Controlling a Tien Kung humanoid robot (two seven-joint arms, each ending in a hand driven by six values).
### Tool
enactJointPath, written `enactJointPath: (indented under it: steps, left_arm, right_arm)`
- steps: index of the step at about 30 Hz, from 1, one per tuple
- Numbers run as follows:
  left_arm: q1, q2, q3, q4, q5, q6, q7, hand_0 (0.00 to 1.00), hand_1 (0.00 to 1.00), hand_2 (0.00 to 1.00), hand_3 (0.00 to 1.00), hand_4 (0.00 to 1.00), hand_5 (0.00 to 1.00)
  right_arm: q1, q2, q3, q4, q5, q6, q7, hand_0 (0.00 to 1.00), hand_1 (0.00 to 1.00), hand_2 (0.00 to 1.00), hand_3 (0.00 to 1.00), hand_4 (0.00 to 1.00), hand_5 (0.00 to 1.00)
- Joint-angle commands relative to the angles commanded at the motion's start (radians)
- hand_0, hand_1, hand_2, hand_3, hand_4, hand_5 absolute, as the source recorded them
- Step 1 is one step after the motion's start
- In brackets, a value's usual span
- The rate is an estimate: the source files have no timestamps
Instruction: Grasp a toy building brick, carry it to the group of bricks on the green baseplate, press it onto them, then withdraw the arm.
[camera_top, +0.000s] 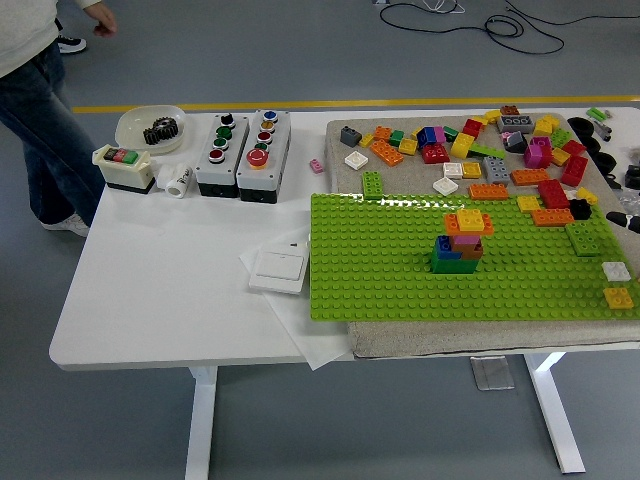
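Only the right hand's fingers were just to be seen, at the right edge of the view; both hands were set mostly open, but it could not be told whether anything was held. A stack of bricks was seen standing on the green baseplate, a little right of the plate's middle: a green brick at the bottom, blue and brown ones above it, a pink one over those, and an orange and yellow layer on top. A green flat brick, a white brick and a yellow brick were laid near the baseplate's right edge. The baseplate was carried by a grey mat at the desk's right side. Loose bricks of many colours were scattered over the mat's far part, between the baseplate's far edge and the desk's far edge. A white wall switch lay on paper just left of the baseplate. Near the far left corner two grey button boxes were placed side by side, with a small switch box and a white bowl holding a dark gear — the bowl nearest the far edge. A person in jeans was stood beyond the desk's left end
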Motion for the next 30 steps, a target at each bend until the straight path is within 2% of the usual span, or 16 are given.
enactJointPath:
  steps: [3, 4, 9, 10, 12, 21, 30]
  left_arm:
    - [0.001, 0.0, 0.002, 0.0, 0.0, 0.0, 0.0, 0.824, 0.807, 0.81, 0.605, 0.68, 0.597]
    - [0.001, 0.0, 0.002, 0.0, 0.0, 0.0, 0.0, 0.824, 0.806, 0.81, 0.605, 0.68, 0.597]
    - [0.0, 0.001, 0.003, 0.0, 0.0, -0.001, -0.002, 0.824, 0.806, 0.81, 0.605, 0.68, 0.597]
    - [0.0, 0.001, 0.002, 0.0, 0.0, -0.001, -0.002, 0.824, 0.806, 0.81, 0.605, 0.68, 0.596]
    - [-0.002, 0.001, 0.004, 0.0, 0.0, -0.002, -0.002, 0.824, 0.806, 0.81, 0.605, 0.68, 0.596]
    - [-0.002, 0.002, 0.008, -0.001, 0.0, -0.004, -0.002, 0.823, 0.804, 0.809, 0.604, 0.681, 0.597]
    - [-0.006, 0.002, 0.012, -0.001, 0.0, -0.003, -0.004, 0.823, 0.805, 0.809, 0.606, 0.68, 0.597]
  right_arm:
    - [0.002, 0.0, -0.002, -0.01, -0.048, -0.01, 0.008, 0.851, 0.812, 0.848, 0.908, 0.998, 0.556]
    - [0.003, 0.0, -0.004, -0.015, -0.072, -0.014, 0.01, 0.82, 0.801, 0.825, 0.885, 0.998, 0.463]
    - [0.008, 0.003, -0.008, -0.041, -0.163, -0.017, 0.01, 0.82, 0.801, 0.825, 0.885, 0.998, 0.463]
    - [0.008, 0.003, -0.008, -0.044, -0.169, -0.018, 0.01, 0.808, 0.789, 0.807, 0.861, 0.998, 0.429]
    - [0.006, 0.004, -0.01, -0.051, -0.182, -0.014, 0.011, 0.808, 0.789, 0.807, 0.861, 0.998, 0.429]
    - [0.004, 0.008, -0.015, -0.06, -0.173, -0.001, 0.012, 0.812, 0.788, 0.8, 0.856, 0.998, 0.419]
    - [0.007, 0.011, -0.024, -0.053, -0.093, -0.013, 0.013, 0.812, 0.781, 0.8, 0.85, 0.998, 0.411]
